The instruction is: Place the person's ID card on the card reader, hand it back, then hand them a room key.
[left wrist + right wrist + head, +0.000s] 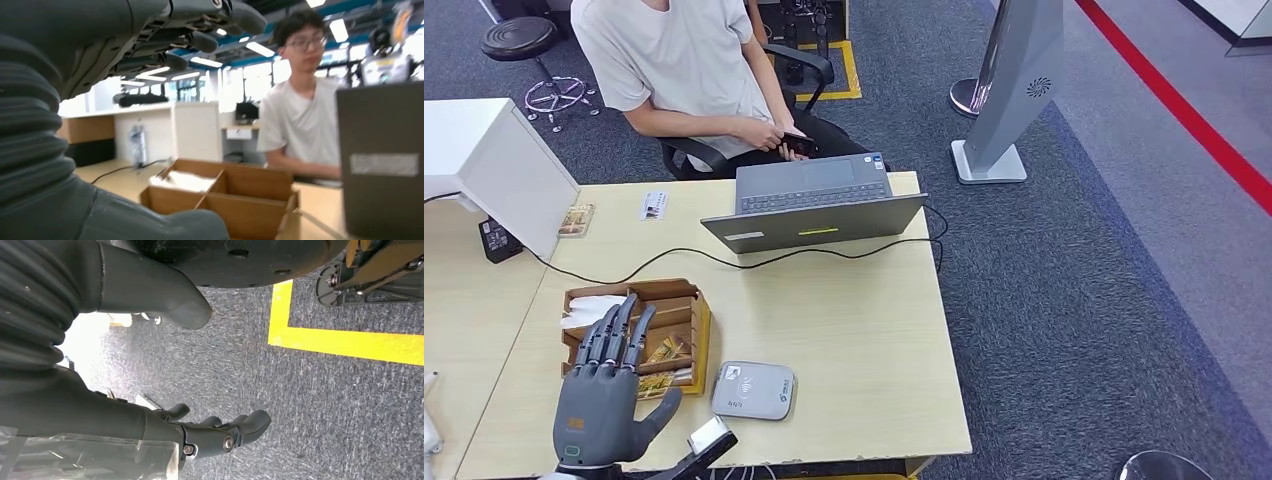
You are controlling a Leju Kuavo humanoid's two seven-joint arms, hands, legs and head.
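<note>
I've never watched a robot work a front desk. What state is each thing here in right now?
left hand: open, fingers spread, raised over the cardboard box.
right hand: open, holding nothing, above the carpet.
laptop: lid open.
card reader: flat on the desk, no card on it.
cardboard box: open-topped, divided, packets inside.
person: seated, holding a phone.

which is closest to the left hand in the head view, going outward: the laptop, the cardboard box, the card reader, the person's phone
From the left hand:
1. Cardboard box, under the fingertips, on the near left of the table.
2. Card reader, just to the hand's right, near the front edge.
3. Laptop, across the table at its far edge.
4. Phone, in the seated person's hands beyond the laptop.
</note>
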